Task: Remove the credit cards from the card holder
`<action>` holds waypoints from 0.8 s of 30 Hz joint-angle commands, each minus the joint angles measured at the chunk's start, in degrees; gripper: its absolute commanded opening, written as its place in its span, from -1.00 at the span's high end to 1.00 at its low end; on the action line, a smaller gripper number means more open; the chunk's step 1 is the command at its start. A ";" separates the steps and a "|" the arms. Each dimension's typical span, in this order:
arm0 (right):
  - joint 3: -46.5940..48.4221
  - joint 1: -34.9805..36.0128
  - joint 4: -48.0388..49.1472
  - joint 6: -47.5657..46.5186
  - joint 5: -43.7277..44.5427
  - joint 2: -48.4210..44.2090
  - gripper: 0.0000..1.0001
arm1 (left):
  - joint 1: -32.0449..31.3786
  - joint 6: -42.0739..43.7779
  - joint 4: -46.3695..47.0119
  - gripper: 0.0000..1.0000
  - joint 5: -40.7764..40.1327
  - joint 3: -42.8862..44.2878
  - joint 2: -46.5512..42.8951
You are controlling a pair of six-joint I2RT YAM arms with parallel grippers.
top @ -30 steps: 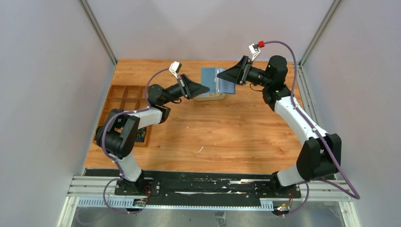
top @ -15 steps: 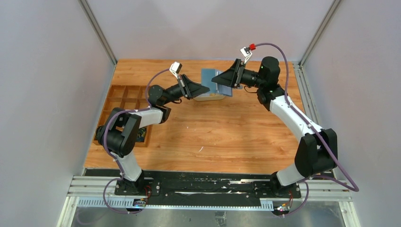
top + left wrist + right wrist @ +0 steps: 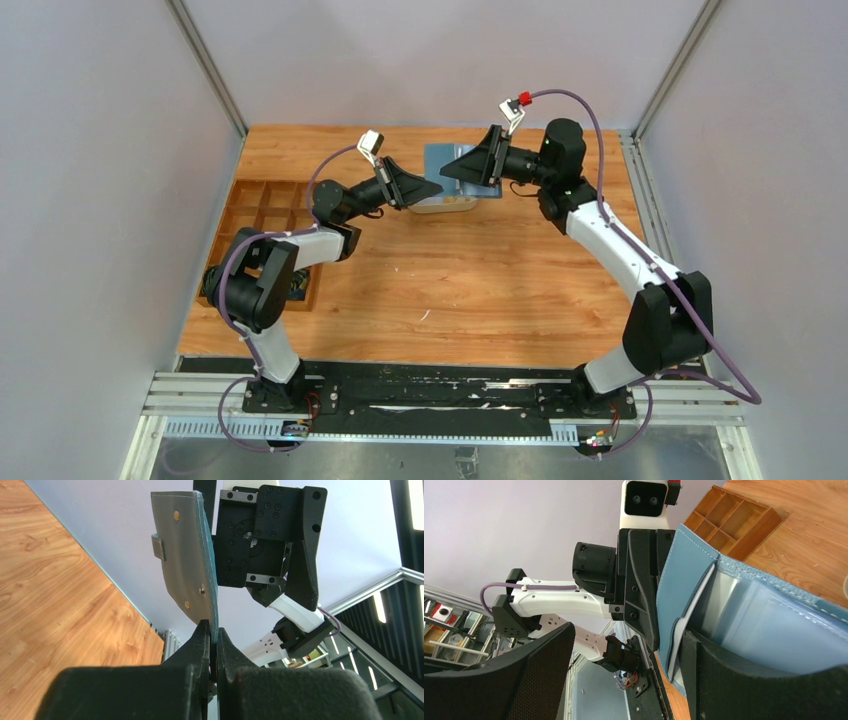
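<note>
Nearest in the right wrist view, the right gripper (image 3: 626, 632) stands wide open and holds nothing. The card holder (image 3: 749, 625) lies open just ahead of it, lighter blue pockets facing the camera. A credit card (image 3: 696, 597) shows only as a thin pale edge at the mouth of a pocket. That edge runs slantwise up the holder and sits inside the open gap, hard by the finger on the right of that view and well apart from the other finger. By this reading the right arm is the one placed to pull the card, drawing it out of the pocket, across its slanted edge.

Behind the holder, the left gripper (image 3: 212, 630) is clamped on the holder's lower edge and holds it upright in the air. From above, this is over the beige tray (image 3: 445, 207) at the far middle of the table.
</note>
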 commanded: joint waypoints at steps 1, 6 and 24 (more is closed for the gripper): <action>1.46 2.37 -0.02 0.33 -1.81 1.65 -0.55 | -0.57 -1.13 4.23 1.00 1.78 1.41 0.34; 3.08 3.13 -0.64 0.25 -2.05 3.59 -0.55 | -0.57 -1.76 4.30 1.00 3.15 1.69 0.53; 6.60 6.22 -6.08 -3.37 0.83 7.61 -0.40 | -1.71 5.53 -5.37 1.00 5.16 1.82 -2.25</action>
